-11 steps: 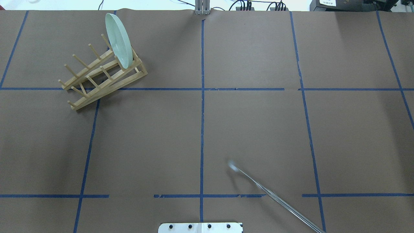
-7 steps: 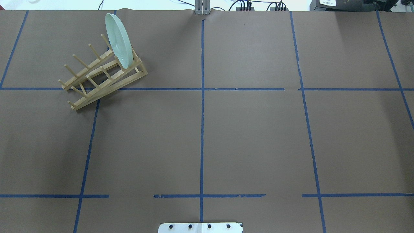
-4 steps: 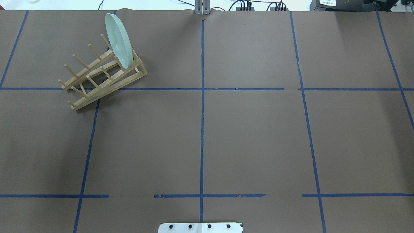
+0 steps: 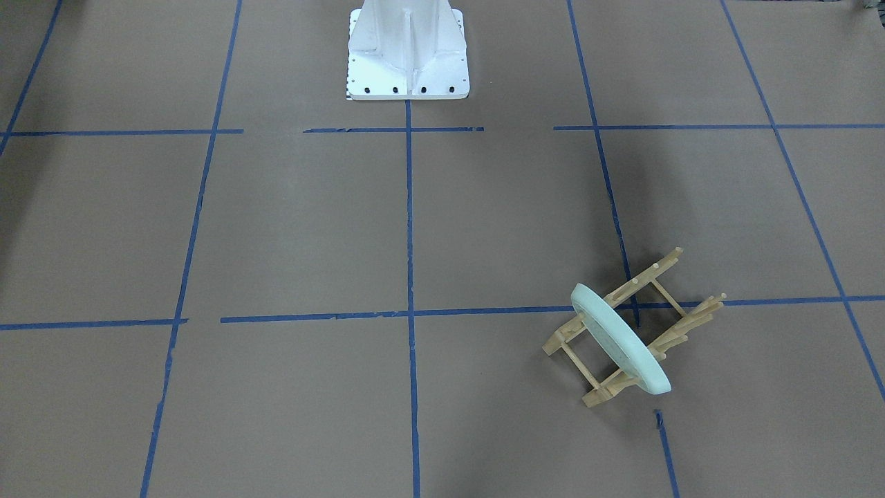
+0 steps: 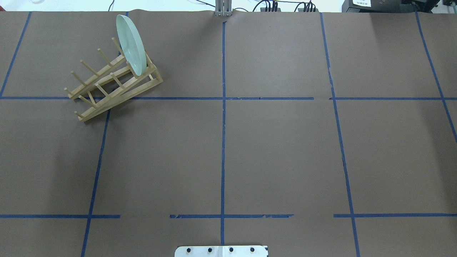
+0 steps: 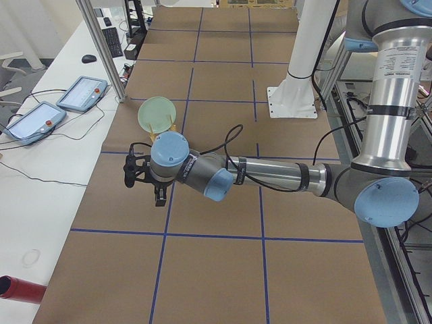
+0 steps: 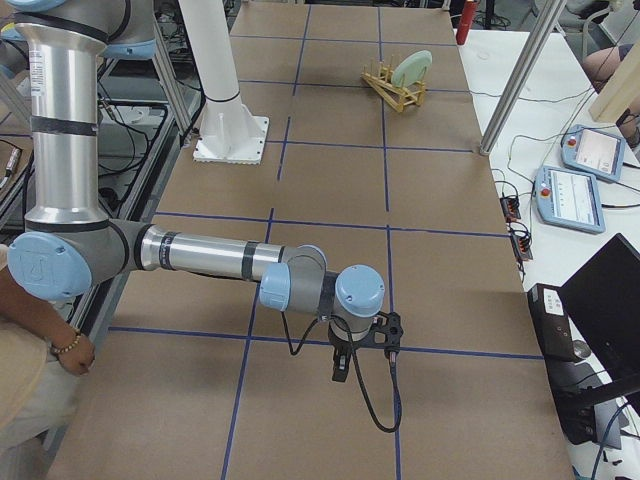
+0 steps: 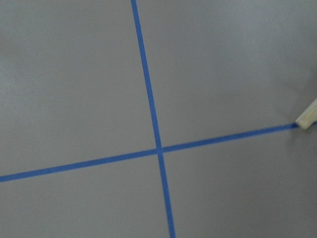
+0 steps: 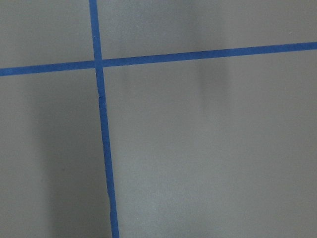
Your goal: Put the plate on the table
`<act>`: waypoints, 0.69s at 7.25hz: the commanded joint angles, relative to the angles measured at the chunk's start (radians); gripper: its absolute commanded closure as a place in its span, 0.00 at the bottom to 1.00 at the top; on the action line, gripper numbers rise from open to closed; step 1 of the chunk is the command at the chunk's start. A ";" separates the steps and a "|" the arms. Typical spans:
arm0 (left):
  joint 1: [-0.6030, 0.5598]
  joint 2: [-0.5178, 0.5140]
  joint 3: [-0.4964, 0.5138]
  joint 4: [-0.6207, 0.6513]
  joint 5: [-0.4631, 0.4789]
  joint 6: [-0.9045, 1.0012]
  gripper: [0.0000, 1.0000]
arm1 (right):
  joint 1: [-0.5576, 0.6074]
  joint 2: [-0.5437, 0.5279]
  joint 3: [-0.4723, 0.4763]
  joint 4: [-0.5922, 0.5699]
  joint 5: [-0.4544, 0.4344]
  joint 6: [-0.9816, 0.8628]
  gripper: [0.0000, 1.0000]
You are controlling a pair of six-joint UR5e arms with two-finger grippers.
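The pale mint-green plate (image 5: 131,44) stands on edge in the end slot of a light wooden peg rack (image 5: 107,100) at the far left of the brown, blue-taped table (image 5: 278,150). The plate (image 4: 619,339) and the rack (image 4: 600,395) also show in the front-facing view. In the exterior left view my left gripper (image 6: 138,174) hovers over the table just short of the plate (image 6: 156,115). My right gripper (image 7: 345,365) hangs over the opposite end, far from the plate (image 7: 412,68). I cannot tell whether either gripper is open or shut. Neither holds anything.
The white robot base (image 4: 408,62) stands at the table's near middle edge. Teach pendants (image 6: 81,91) lie on a white side table beyond the far edge. An aluminium post (image 6: 101,47) rises at that edge. A person's arm (image 7: 40,370) shows beside the right arm.
A thin blurred streak at the overhead view's lower right 1.5 s ago is gone. The plate and rack have not moved.
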 commanded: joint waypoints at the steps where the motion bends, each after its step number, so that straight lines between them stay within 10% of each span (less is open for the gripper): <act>1: 0.080 -0.129 0.116 -0.368 -0.008 -0.552 0.04 | 0.000 0.000 0.000 0.000 0.000 0.000 0.00; 5: 0.442 -0.402 0.154 -0.453 0.459 -1.094 0.03 | 0.000 0.000 0.000 0.000 0.000 0.000 0.00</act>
